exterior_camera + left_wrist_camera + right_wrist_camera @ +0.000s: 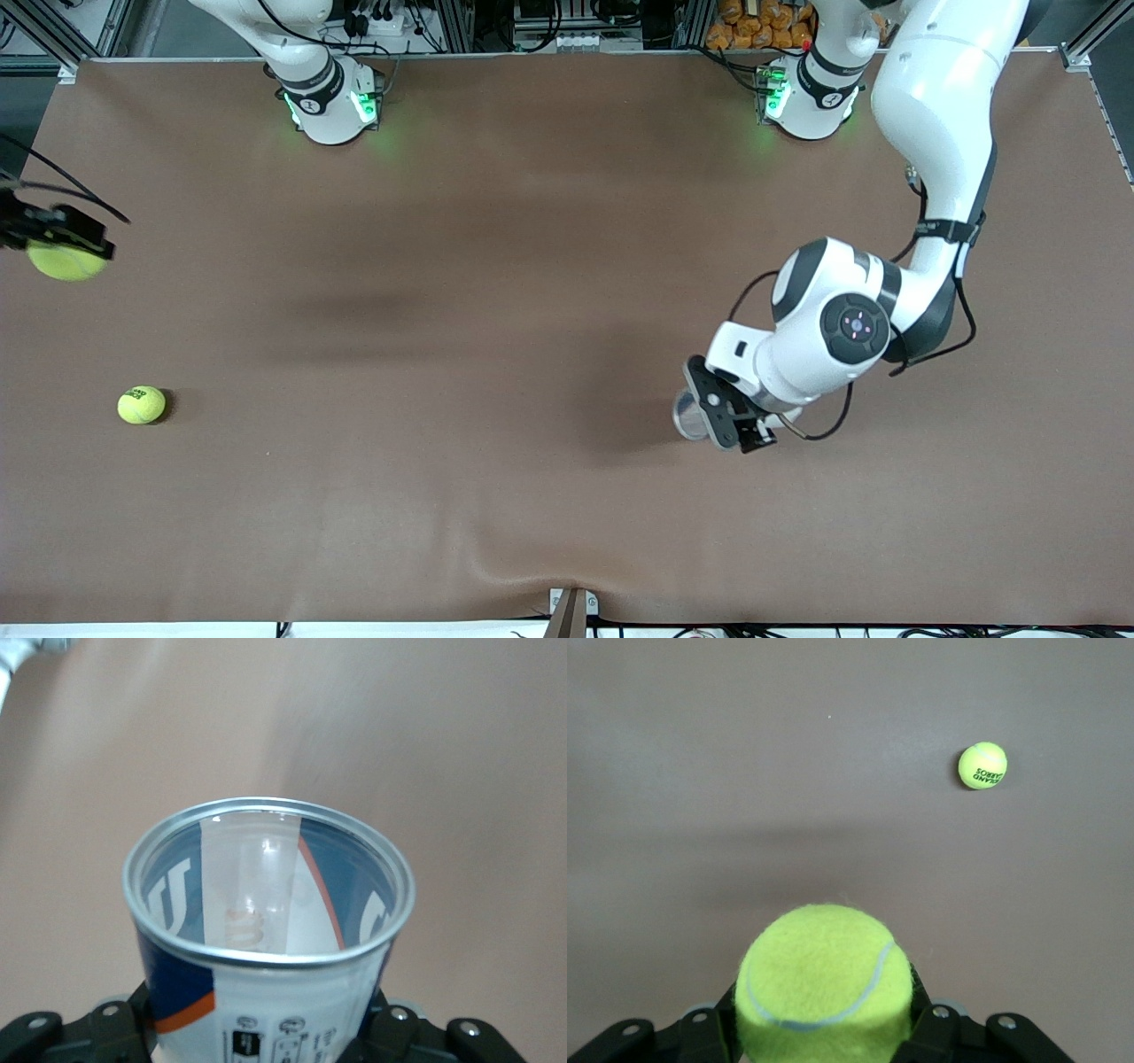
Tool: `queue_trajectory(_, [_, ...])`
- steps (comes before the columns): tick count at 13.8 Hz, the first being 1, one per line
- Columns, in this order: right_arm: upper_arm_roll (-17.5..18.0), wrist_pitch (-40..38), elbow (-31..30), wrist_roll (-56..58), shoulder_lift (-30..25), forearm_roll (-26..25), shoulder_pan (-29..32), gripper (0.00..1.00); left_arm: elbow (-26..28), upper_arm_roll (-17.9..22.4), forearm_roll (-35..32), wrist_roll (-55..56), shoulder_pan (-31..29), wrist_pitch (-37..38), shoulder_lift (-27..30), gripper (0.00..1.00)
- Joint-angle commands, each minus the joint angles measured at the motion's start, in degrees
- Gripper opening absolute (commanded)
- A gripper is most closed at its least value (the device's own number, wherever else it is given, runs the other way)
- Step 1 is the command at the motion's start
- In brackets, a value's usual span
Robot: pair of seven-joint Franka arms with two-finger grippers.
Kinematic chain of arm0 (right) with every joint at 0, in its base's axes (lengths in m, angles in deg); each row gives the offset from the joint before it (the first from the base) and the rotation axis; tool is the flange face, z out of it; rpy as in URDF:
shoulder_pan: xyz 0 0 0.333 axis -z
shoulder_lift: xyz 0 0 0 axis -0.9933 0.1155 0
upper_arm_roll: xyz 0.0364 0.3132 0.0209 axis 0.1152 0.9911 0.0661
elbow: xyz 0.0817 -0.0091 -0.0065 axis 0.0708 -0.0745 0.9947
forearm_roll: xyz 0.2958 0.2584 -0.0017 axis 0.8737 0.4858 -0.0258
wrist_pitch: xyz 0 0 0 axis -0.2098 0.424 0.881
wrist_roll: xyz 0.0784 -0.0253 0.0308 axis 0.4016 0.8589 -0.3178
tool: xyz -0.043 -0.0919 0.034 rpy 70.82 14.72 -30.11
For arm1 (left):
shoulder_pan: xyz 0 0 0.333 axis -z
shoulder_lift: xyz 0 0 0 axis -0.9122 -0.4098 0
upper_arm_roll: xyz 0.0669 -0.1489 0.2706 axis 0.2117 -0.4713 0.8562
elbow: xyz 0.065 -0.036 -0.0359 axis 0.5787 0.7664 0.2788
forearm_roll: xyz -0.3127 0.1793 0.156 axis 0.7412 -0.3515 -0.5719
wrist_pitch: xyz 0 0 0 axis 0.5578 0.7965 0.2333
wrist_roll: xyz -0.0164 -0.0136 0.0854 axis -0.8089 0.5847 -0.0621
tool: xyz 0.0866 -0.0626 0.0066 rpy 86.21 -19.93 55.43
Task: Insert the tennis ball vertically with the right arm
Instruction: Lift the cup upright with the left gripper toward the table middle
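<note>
Two tennis balls show. One tennis ball (64,261) is clamped between the fingers of the right claw (55,232), which hangs over the surface (496,292) at the right arm's end; in the right wrist view this held ball (824,983) fills the gap between the fingers, its pale seam curving across the felt. The second ball (142,405) lies on the surface, farther from the front camera than the held one; black lettering runs across it (982,765), too small to read. The left claw (740,421) is closed around a can (689,415) over the surface toward the left arm's end. The can (266,939) has an open mouth with a silver rim, a clear wall, and a blue and white label with an orange stripe; small black printing near the fingers cannot be read.
</note>
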Motion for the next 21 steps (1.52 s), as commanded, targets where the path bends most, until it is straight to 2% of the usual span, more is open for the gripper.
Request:
queue_trajectory(1, [0.30, -1.83, 4.20, -0.28, 1.26, 0.66, -0.19, 0.28, 0.75, -1.88, 3.77, 1.40, 0.22, -4.46, 0.74, 0.83])
queue_trajectory(7, [-0.13, -1.92, 4.30, 0.42, 1.69, 0.40, -1.16, 0.28, 0.93, -5.57, 11.06, 1.76, 1.79, -16.15, -1.10, 0.83])
queue_trajectory(13, [-0.05, -2.80, 4.03, 0.34, 1.69, 0.57, -1.33, 0.28, 0.84, -5.49, 17.57, 3.25, 8.82, -36.88, -8.31, 0.83])
queue_trajectory(21, [0.04, -3.23, 4.03, 0.07, 1.69, 0.49, -1.51, 0.28, 1.37, -5.40, 36.72, 6.33, 20.33, -54.91, -9.98, 0.84])
